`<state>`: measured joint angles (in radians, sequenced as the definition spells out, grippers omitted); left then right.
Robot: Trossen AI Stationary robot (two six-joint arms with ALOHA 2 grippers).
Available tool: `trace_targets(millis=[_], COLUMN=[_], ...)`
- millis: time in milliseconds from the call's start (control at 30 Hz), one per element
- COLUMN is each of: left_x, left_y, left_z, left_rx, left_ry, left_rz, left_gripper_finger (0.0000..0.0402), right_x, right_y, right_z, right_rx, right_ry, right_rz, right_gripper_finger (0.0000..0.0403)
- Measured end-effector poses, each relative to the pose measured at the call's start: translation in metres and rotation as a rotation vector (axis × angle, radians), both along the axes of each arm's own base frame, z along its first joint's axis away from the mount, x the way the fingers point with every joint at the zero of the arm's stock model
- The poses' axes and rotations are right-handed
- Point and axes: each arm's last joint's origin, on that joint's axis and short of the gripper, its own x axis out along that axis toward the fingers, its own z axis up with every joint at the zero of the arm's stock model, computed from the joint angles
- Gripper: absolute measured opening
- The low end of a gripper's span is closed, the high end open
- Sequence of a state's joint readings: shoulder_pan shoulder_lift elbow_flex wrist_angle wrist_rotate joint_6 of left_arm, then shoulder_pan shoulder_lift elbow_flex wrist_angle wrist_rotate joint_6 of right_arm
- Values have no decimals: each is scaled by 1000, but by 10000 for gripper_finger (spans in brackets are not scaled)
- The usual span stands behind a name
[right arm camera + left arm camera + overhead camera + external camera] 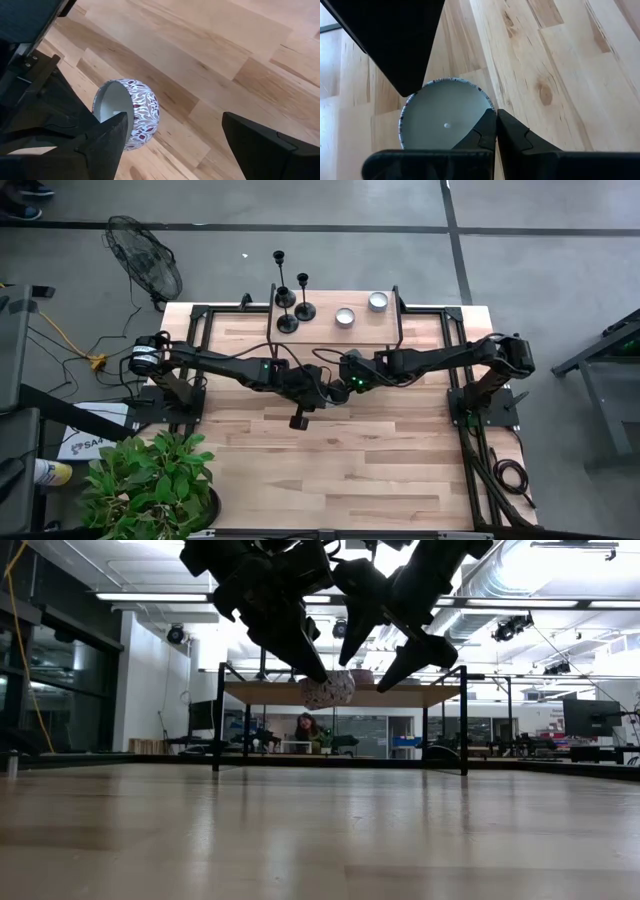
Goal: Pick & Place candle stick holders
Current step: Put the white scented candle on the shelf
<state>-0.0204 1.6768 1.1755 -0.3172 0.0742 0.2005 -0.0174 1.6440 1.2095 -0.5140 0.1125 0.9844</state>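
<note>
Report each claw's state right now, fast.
Left claw: shut on the rim of the patterned candle tin, held above the table.
Right claw: open, beside the tin, holding nothing.

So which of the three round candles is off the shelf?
The patterned candle, gripped at its rim by the left claw over the table; the other two candles sit on the raised shelf.

A white candle (442, 122) sits in a tin (142, 112) patterned in dark red and white scrolls. Black candlesticks (287, 298) stand on the pale, light-wood raised shelf, near two silver tins (345, 317).
</note>
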Motion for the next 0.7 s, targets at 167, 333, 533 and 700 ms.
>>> trace_targets(millis=[167, 333, 533, 700], left_x=[0, 0, 1, 0], left_y=[0, 0, -1, 1], left_z=[0, 0, -2, -2], left_rx=[0, -1, -2, 2], left_ry=[-3, -5, 7, 22], left_rz=[0, -3, -7, 10], left_gripper_finger=[0, 0, 0, 0], right_x=[1, 1, -2, -13], right_y=[0, 3, 4, 15], right_z=[1, 1, 3, 19], right_rx=[8, -12, -152, -253], right_ry=[-10, -10, 45, 41], right_rz=[4, 22, 166, 277], right_gripper_finger=[319, 319, 319, 319])
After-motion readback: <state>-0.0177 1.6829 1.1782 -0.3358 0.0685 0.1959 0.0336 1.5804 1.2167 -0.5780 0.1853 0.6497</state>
